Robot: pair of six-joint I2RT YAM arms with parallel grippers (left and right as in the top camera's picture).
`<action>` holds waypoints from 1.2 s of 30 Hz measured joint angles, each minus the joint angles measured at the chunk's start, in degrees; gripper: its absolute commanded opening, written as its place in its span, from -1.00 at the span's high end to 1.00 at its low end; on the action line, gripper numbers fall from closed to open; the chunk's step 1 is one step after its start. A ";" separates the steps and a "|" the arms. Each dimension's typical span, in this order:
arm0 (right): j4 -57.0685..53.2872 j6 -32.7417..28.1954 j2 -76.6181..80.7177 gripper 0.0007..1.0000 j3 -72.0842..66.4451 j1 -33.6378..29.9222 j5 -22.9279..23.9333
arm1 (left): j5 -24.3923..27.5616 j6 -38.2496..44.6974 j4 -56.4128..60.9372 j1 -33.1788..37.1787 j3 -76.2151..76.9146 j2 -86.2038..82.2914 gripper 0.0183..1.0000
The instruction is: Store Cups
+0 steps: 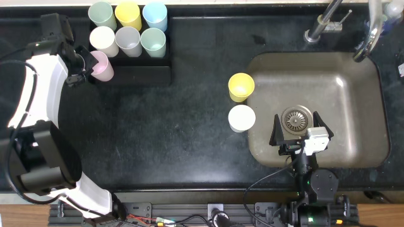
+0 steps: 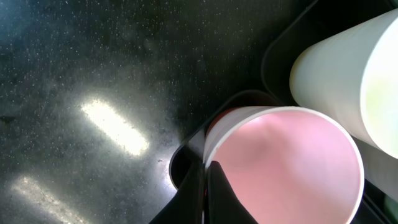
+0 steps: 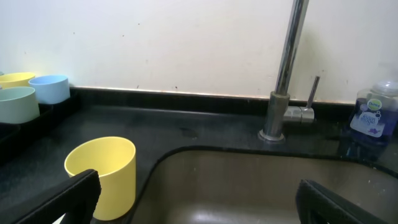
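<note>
A pink cup (image 1: 101,66) hangs tilted at the left end of the black tray (image 1: 145,74), and my left gripper (image 1: 85,63) is shut on its rim. In the left wrist view the fingers (image 2: 214,193) pinch the wall of the pink cup (image 2: 292,168) over a round slot of the tray (image 2: 280,43), beside a white cup (image 2: 348,81). Several pastel cups (image 1: 128,39) stand in the tray. A yellow cup (image 1: 240,86) and a white cup (image 1: 241,118) stand on the counter by the sink. My right gripper (image 1: 297,129) is open above the sink, the yellow cup (image 3: 102,168) ahead of it.
The steel sink (image 1: 353,82) takes up the right side, with a faucet (image 1: 325,22) behind it and a blue soap bottle (image 3: 373,115) at the far right. The dark counter (image 1: 177,139) lies bare between tray and sink.
</note>
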 measured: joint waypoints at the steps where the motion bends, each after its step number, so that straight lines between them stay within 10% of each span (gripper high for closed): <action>1: 0.00 -0.02 0.00 -0.99 0.00 0.00 0.02 | -0.15 0.00 0.09 0.00 0.00 0.07 0.96; 18: 0.00 -0.02 0.00 -0.99 0.00 0.00 0.00 | -0.79 0.00 0.90 0.00 0.00 0.44 0.96; 36: 0.00 0.00 0.00 -1.00 0.00 0.00 0.02 | -0.31 -0.48 2.27 -1.49 0.00 2.47 -0.29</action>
